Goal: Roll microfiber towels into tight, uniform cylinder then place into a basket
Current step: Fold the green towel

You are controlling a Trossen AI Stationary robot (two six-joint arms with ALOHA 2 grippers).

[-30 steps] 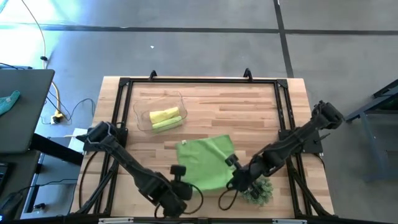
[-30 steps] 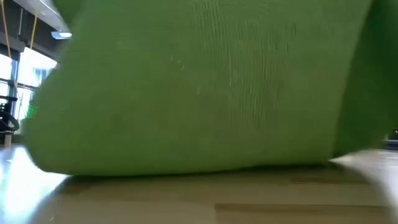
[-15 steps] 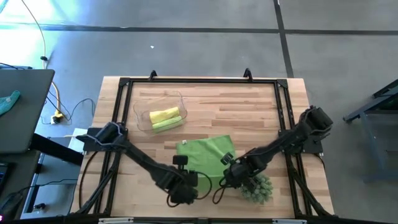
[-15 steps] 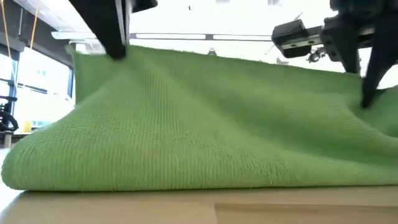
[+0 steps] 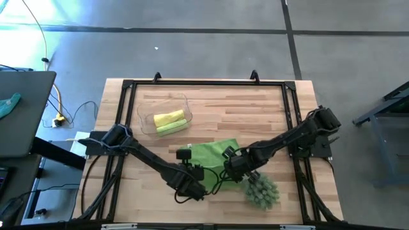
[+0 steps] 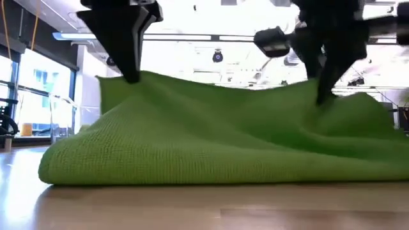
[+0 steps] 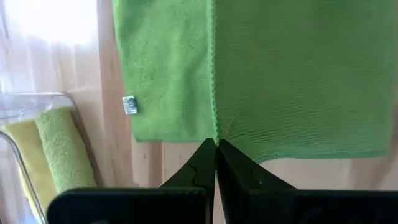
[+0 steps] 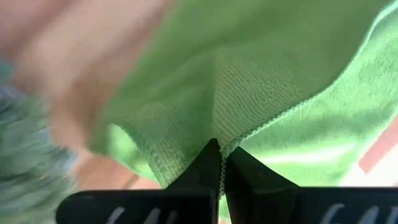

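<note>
A lime green microfiber towel (image 5: 208, 157) lies near the table's front middle, its near part raised and doubled over. Its rounded fold (image 6: 192, 169) rests on the wood. My left gripper (image 5: 200, 181) is shut on the towel's raised left peak (image 6: 131, 80). My right gripper (image 5: 228, 167) is shut on its raised right peak (image 6: 318, 101). The clear basket (image 5: 148, 110) stands at the far left and holds a yellow roll (image 5: 167, 118) and a green roll (image 5: 172, 127). My left gripper pinches the towel's hemmed edge (image 7: 215, 135) between its two fingers, which point down from above. The cloth rises to a peak at the fingers (image 6: 130, 64) and slopes down to the fold on the table. It looks like one layer. My right gripper pinches the towel's hemmed edge (image 8: 231, 144) between its two fingers, coming from above and pointing down. The cloth is gathered into a ridge at the fingers (image 6: 327, 76). It sags between the two grippers, and its lower part lies on the table.
A spiky green ball plant (image 5: 261, 190) sits on the table right of the towel, close to my right arm. A black frame (image 5: 204, 83) runs round the tabletop. Bare wood lies between the towel and the far edge. A teal cloth (image 5: 9, 103) lies off the table at left.
Both grippers, shut on the towel, have gone toward the table's far edge and drawn closer together. The towel's near edge has been carried over its far part, so the cloth is folded over. Its fold now rests on the table, farther from the near edge.
</note>
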